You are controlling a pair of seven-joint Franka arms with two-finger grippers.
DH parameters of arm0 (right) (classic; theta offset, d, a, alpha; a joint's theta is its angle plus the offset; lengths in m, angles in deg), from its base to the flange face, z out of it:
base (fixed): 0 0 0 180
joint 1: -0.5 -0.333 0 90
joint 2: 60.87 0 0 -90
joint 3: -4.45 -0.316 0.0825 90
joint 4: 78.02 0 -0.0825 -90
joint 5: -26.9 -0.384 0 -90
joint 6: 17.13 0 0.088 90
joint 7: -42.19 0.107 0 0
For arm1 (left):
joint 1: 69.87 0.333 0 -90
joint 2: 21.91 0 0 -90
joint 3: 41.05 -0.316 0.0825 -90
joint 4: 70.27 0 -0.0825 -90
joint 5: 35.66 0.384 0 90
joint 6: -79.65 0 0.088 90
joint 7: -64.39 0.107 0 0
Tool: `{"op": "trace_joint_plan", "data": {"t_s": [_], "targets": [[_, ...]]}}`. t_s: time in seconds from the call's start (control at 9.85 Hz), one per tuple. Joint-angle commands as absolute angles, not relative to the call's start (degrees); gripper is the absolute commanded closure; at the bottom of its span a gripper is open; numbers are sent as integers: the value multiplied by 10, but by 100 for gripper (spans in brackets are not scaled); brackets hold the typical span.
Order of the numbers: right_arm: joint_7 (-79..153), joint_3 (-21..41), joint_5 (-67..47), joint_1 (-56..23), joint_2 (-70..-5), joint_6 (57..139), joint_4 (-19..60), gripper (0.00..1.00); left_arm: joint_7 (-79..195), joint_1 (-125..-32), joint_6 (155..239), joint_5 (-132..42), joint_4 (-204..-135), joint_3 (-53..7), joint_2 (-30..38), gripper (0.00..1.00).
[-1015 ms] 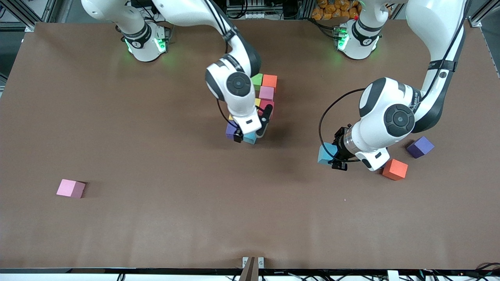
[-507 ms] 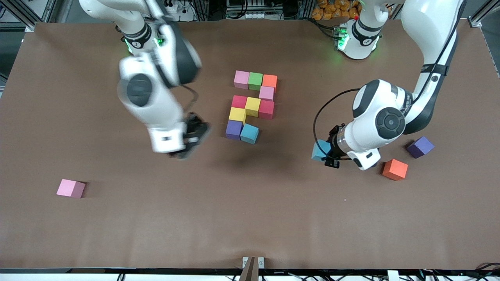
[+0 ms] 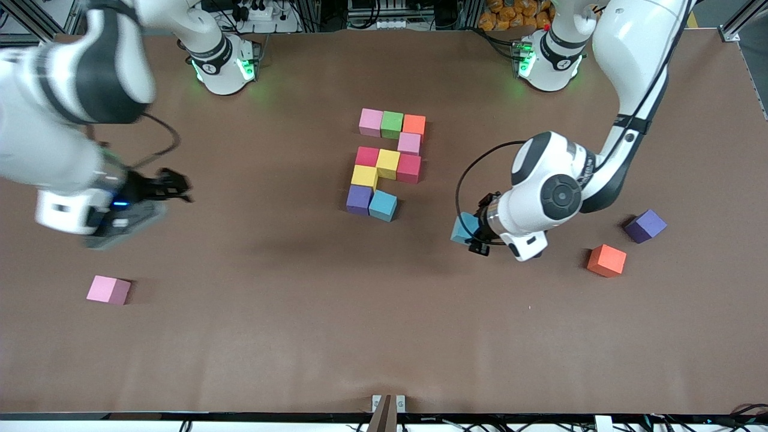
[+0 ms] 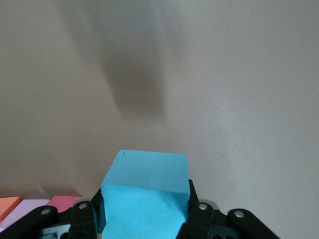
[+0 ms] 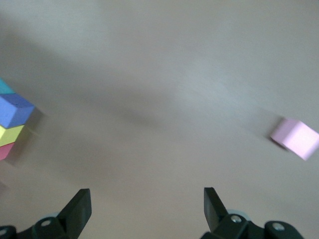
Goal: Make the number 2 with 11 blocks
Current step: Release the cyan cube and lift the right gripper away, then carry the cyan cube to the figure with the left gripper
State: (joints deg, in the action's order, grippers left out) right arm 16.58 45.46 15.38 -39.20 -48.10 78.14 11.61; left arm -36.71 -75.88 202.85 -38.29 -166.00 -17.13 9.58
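At table centre: unfinished 2 (image 3: 387,163) of ten blocks
Left gripper (image 3: 474,235): clamps sky-blue block (image 3: 462,228) – at the 2's 4 o'clock
Right gripper (image 3: 171,185): fingers spread, empty – above pink block (image 3: 108,290)

Two white arms here, glossy rounded shells broken up by dark grey-black joint bands. The left arm (image 3: 624,60) shows a round grey cap with a small dark disc at its centre on the big wrist joint, and a thin black cable loops out from it in a wide arc down to the black pincer mount. A black strap rings its slim upper link. The right arm (image 3: 66,84) carries the same white-and-black scheme, a curling black cable, and a small blue light glowing on its white hand block. Both round bases shine green at their collars. In the wrist views, black finger mounts show small silver screws.
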Motion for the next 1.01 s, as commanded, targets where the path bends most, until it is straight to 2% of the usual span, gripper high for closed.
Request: {"op": "trace_joint_plan", "data": {"t_s": [0.0,0.41,0.51,0.91], "targets": [[227,299,200,-225,-544,746,128,0,-386,-773,2065,-394,-1659,-172,117,100],[318,58,267,11,-623,684,129,0,-414,-806,2107,-395,-1657,-172,154,100],[319,32,274,42,-632,676,129,0,-446,-824,2120,-393,-1658,-174,158,100],[318,32,276,47,-637,665,121,0,-516,-848,2152,-388,-1662,-178,165,100]]}}
